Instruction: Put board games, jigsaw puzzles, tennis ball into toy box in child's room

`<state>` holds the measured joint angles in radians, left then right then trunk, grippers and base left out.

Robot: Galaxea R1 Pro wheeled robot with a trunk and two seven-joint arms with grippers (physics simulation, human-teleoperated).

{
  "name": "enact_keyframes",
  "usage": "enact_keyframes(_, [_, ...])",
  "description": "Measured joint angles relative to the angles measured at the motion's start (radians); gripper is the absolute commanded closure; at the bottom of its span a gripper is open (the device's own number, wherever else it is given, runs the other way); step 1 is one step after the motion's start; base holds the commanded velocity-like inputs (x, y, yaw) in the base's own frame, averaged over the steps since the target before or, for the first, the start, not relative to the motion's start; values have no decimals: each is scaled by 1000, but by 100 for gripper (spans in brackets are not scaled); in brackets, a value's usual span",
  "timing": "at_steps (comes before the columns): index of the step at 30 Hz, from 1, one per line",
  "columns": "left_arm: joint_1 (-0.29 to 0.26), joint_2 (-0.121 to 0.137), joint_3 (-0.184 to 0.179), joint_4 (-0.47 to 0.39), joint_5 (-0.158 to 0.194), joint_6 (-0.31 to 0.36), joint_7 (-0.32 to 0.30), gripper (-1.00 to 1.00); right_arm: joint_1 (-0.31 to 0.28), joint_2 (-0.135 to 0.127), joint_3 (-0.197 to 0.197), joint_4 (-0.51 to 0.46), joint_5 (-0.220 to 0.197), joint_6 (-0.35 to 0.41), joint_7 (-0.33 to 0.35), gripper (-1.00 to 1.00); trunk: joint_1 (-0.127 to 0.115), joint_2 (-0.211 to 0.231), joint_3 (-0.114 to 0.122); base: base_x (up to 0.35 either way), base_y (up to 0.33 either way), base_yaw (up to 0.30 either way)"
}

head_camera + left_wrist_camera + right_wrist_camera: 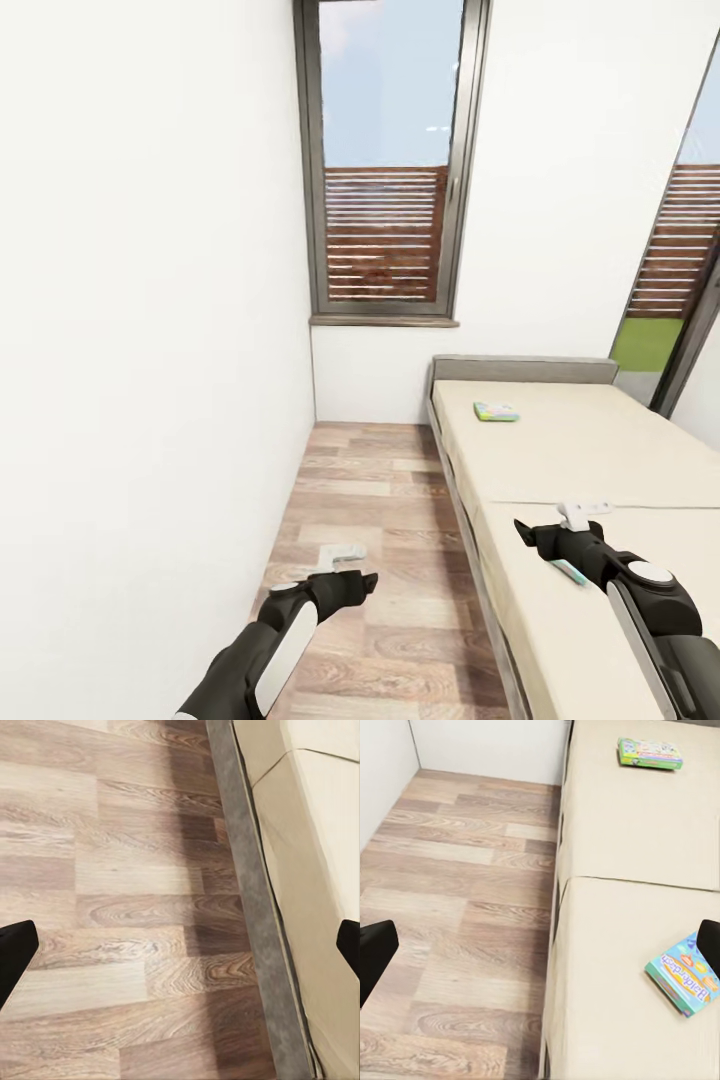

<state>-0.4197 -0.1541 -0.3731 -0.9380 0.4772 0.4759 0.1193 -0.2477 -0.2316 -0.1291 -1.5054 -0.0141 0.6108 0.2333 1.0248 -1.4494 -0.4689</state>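
Two board games lie on the beige bed [600,450]. A green-edged one [496,411] [651,753] rests near the grey headboard. A smaller blue one [684,975] lies nearer me, and my right forearm partly covers it [570,572]. My right gripper [583,513] [540,952] hangs open over the mattress, short of the blue box, holding nothing. My left gripper [345,553] [180,952] is open and empty over the wood floor beside the bed frame [255,907]. The table, toy box, jigsaw puzzles and tennis ball are out of view.
A white wall [150,350] closes the left side, leaving a narrow strip of plank floor [380,500] between it and the bed. A tall dark-framed window [385,160] stands ahead, and a second one [680,280] is at the right.
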Motion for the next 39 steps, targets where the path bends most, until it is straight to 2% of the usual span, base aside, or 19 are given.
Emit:
enact_keyframes(11, [0, -1, -2, -2, 0, 4, -2, -100, 0, -6, -2, -3, 0, -1, -1, -100, 0, 0, 0, 83, 66, -1])
enact_keyframes(34, [0, -1, -7, -1, -1, 5, -9, -100, 0, 2, -3, -6, 0, 3, -2, -100, 0, 0, 0, 325, 58, -13])
enact_keyframes(39, [0, 0, -7, -1, -1, 1, -11, -100, 1, 2, -2, -17, 0, 5, -2, -100, 0, 0, 0, 23, -7, -6])
